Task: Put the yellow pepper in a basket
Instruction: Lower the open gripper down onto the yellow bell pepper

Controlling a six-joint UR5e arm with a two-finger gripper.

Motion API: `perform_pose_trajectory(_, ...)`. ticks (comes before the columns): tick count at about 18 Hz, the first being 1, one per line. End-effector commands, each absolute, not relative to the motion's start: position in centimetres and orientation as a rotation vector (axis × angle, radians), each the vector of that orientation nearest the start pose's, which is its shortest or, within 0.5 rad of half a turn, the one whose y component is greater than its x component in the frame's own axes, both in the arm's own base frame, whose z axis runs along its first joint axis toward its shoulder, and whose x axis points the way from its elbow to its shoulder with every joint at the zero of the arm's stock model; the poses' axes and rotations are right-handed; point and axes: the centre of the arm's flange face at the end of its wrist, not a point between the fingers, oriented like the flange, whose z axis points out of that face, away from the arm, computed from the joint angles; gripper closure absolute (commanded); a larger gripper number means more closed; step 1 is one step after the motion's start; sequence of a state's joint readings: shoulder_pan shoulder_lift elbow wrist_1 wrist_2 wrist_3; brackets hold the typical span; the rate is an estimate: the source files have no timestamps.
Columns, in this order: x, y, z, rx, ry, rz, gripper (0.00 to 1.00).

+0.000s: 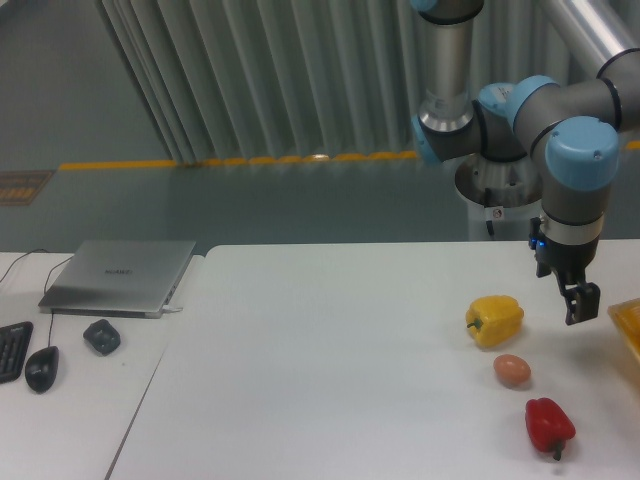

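The yellow pepper (494, 320) lies on the white table (330, 370) at the right, stem end facing left. My gripper (582, 305) hangs just right of it and well above the tabletop, pointing down, with a small gap between its fingers and nothing in them. At the right edge of the picture shows a corner of an orange-yellow basket (627, 325), mostly cut off, to the right of the gripper.
A brown egg (512, 370) sits just in front of the yellow pepper, and a red pepper (549, 425) lies nearer the front edge. On the left side table are a closed laptop (120, 277), a mouse (42, 368), a small dark object (101, 336) and a keyboard edge (12, 350).
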State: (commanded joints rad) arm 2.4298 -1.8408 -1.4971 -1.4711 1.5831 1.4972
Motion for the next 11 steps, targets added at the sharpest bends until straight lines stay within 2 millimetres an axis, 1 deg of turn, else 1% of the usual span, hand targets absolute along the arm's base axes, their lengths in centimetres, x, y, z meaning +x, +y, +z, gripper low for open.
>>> perform_pose_trajectory(2, -35.8, 48.5, 38.7, -3.03, 0.979, -0.134, 0.0)
perform_pose_trajectory(4, -35.5, 48.8, 38.7, -3.038, 0.909, -0.142, 0.0)
perform_pose_trajectory(6, -34.6, 49.6, 38.4, -3.034, 0.927, -0.136, 0.0)
perform_pose_trajectory(7, -34.4, 49.8, 38.1, -3.027, 0.93, -0.119, 0.0)
perform_pose_trajectory(10, -33.9, 49.6, 36.6, -3.012, 0.891, -0.036, 0.0)
perform_pose_trajectory(11, -33.8, 49.5, 36.8, -3.014, 0.864, -0.024, 0.0)
